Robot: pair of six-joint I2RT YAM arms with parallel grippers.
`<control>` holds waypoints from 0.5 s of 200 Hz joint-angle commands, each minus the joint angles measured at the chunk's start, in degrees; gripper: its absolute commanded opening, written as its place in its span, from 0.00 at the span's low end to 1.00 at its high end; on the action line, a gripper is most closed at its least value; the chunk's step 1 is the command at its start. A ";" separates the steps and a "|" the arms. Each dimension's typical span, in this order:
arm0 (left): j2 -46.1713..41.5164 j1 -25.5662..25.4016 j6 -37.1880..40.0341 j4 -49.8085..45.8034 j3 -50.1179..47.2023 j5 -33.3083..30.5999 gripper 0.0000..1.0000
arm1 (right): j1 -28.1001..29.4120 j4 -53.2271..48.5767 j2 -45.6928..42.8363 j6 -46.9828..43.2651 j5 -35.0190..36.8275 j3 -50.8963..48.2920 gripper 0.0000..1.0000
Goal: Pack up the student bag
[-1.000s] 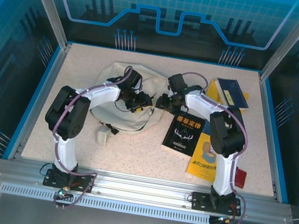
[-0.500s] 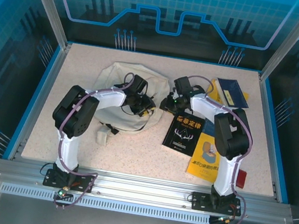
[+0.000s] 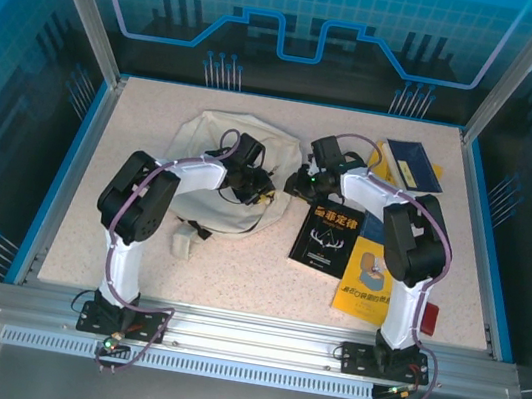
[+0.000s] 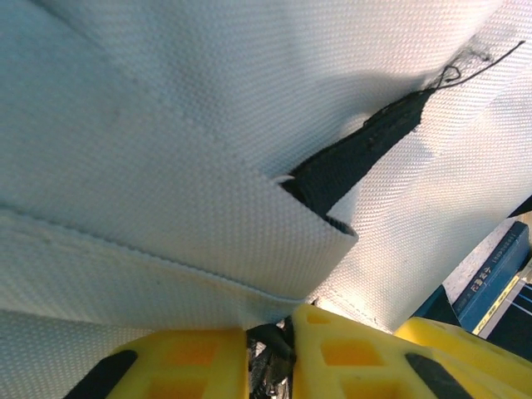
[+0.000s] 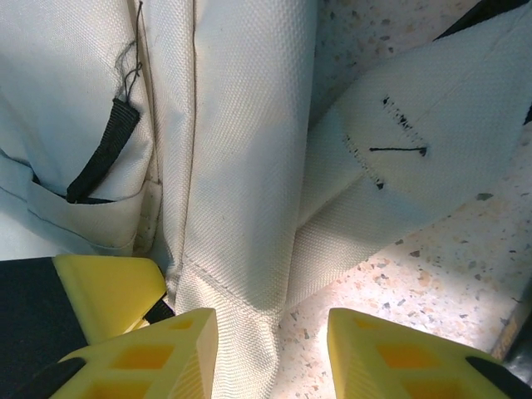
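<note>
The student bag (image 3: 205, 139), cream fabric with black trim, lies flat at the table's back left. My left gripper (image 3: 258, 195) sits at the bag's right edge. In the left wrist view its yellow fingers (image 4: 191, 366) stand almost together, and the left gripper (image 4: 270, 337) is closing on a black piece of the bag's zip trim, under a fold of the bag (image 4: 166, 125). My right gripper (image 3: 294, 182) is just to the right of that edge. In the right wrist view the right gripper (image 5: 273, 328) is open, with the hem of the bag (image 5: 241, 125) against its left finger and bare table between.
A black book (image 3: 330, 232) and a yellow book (image 3: 370, 277) lie right of the bag. A blue book (image 3: 413, 164) lies at the back right, and a small red object (image 3: 427, 316) by the right arm's base. The two grippers are very close together.
My left gripper came down at the bag's right edge, and its jaws narrowed onto the black trim. The right gripper shifted slightly right and narrowed a little.
</note>
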 commanded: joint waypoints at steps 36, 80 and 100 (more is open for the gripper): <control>-2.12 -0.36 0.63 0.52 -0.76 -2.20 0.00 | -0.21 -0.28 2.56 0.45 -3.28 3.57 0.41; -4.75 -0.34 2.54 0.22 -2.67 -0.68 0.00 | -0.12 -2.42 6.58 -0.27 -4.04 8.51 0.44; -6.08 -0.31 3.85 -0.45 -3.02 -0.25 0.00 | -0.16 -4.99 8.00 -0.58 -3.38 10.77 0.44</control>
